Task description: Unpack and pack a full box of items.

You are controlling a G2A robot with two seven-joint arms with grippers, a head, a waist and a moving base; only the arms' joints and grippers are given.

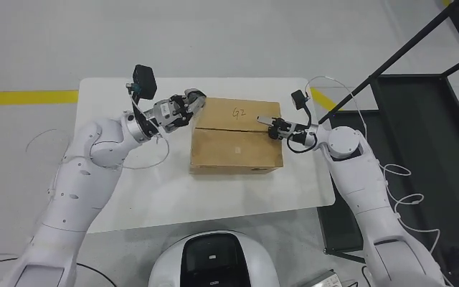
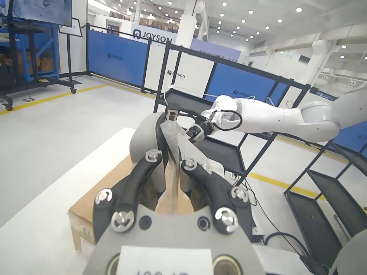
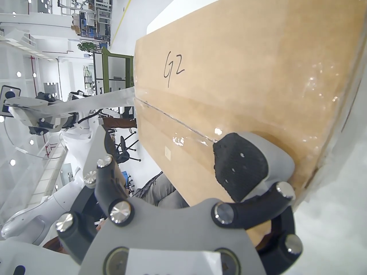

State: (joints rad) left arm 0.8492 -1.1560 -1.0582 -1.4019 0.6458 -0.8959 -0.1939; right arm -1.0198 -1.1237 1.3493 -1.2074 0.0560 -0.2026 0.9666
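A closed cardboard box [image 1: 233, 147] marked by hand on its top lies in the middle of the white table [image 1: 122, 194]. My left gripper [image 1: 190, 102] is at the box's far left corner, shut on a strip of clear tape [image 3: 94, 101] that stretches from the end of the top seam to its fingers. The same tape strip [image 2: 172, 167] runs between the closed fingers of the left gripper [image 2: 169, 133], with the box [image 2: 94, 201] below. My right gripper [image 1: 271, 126] is open at the right end of the seam. One dark pad [image 3: 240, 164] rests on the box top [image 3: 243, 58].
A black metal rack [image 1: 423, 115] with shelves stands just off the table's right side, close behind the right arm. Bare white table lies in front of the box and to its left. Yellow floor lines show to the table's left and right.
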